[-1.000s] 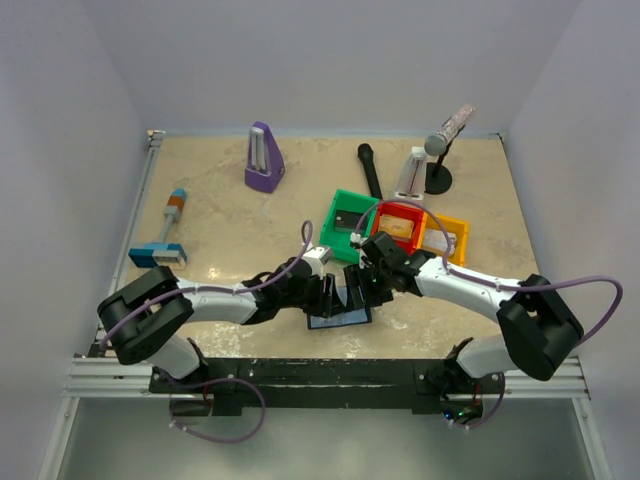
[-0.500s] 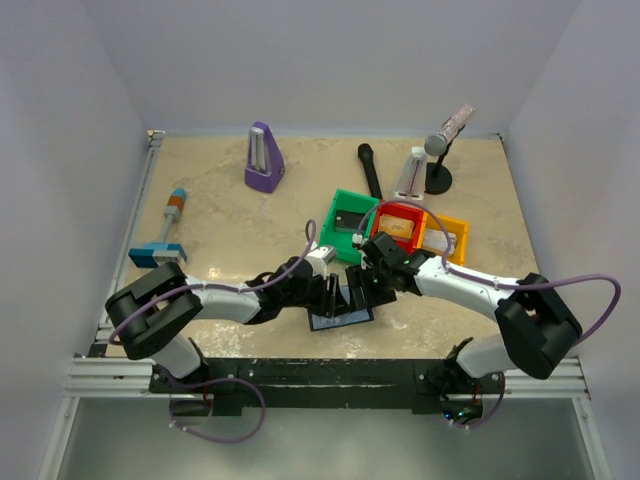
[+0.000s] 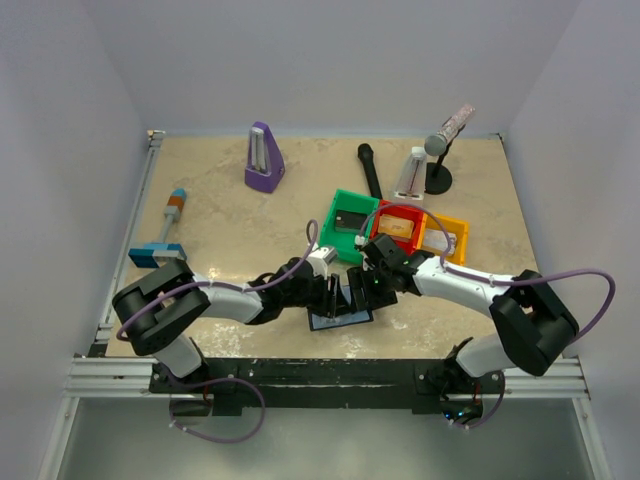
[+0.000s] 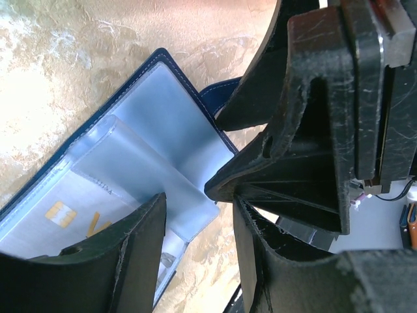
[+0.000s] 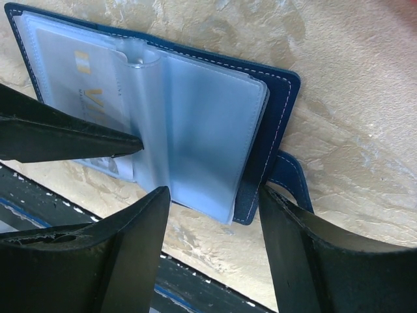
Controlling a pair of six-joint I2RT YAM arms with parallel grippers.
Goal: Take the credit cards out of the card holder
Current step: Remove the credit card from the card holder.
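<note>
The card holder (image 3: 342, 318) lies spread open at the 6 o'clock edge of the table (image 3: 230, 220), with a pale credit card (image 5: 71, 72) showing through its clear sleeve. The left gripper (image 4: 199, 203) stands at the holder's 11 o'clock, jaws partly apart and gripping nothing, one tip touching the sleeve. The right gripper (image 5: 215, 192), at the holder's 1 o'clock, has its jaws apart on either side of the snap-tab edge, with nothing clamped.

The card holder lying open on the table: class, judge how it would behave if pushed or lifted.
Probably floppy: the card holder hinges at a fold and its clear sleeves curl up. Likely light, so a push may slide it across the smooth table.
</note>
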